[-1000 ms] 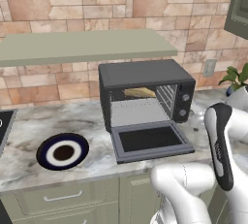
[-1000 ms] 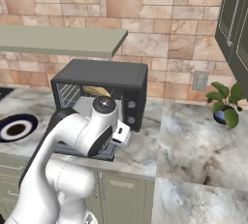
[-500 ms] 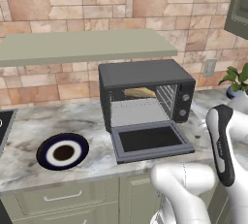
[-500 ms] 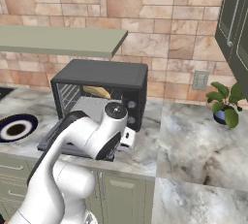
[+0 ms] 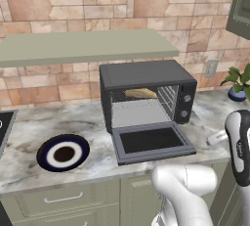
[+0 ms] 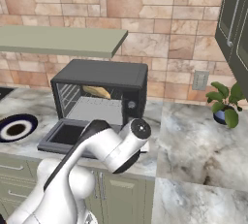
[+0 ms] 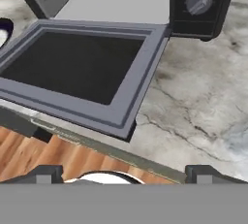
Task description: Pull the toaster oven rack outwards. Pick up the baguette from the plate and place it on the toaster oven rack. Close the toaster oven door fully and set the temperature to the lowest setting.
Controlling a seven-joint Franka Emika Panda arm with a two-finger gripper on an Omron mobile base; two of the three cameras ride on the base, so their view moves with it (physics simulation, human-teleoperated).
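The toaster oven [image 5: 146, 80] stands on the counter with its door [image 5: 151, 143] dropped flat and open. Inside, the baguette [image 5: 140, 93] lies at the back on the light-grey rack [image 5: 141, 113], which sits within the cavity. The baguette [image 6: 97, 91] shows through the opening in the right base view too. The navy plate [image 5: 63, 152] to the left of the oven is bare. My gripper [image 7: 124, 174] is open and holds nothing. It hangs over the counter's front edge, near the door's [image 7: 82, 68] right front corner. A round knob [image 7: 198, 1] sits on the oven's panel ahead.
A green shelf [image 5: 88, 46] hangs just above the oven. A potted plant [image 6: 224, 104] stands at the back right by a wall outlet [image 6: 199, 80]. A cooktop corner [image 5: 4, 122] lies at the far left. Bare marble [image 7: 203, 106] stretches right of the door.
My arm has swung to the right, away from the oven's opening, to the door's right front corner. The baguette, rack, door and plate have stayed put.
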